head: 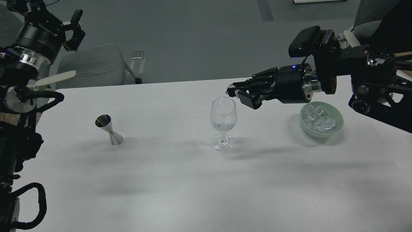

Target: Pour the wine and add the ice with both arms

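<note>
The ice (318,118) is heaped in the pale green bowl (338,123), right of the wine glass (223,120). The right gripper (234,92) is held level beside the glass rim — something pale seems pinched at its tips, possibly a cube. Ice-adding is judged under way; release over the bowl of the glass is needed next. The left gripper (74,29) is raised clear, fingers parted, empty.
</note>
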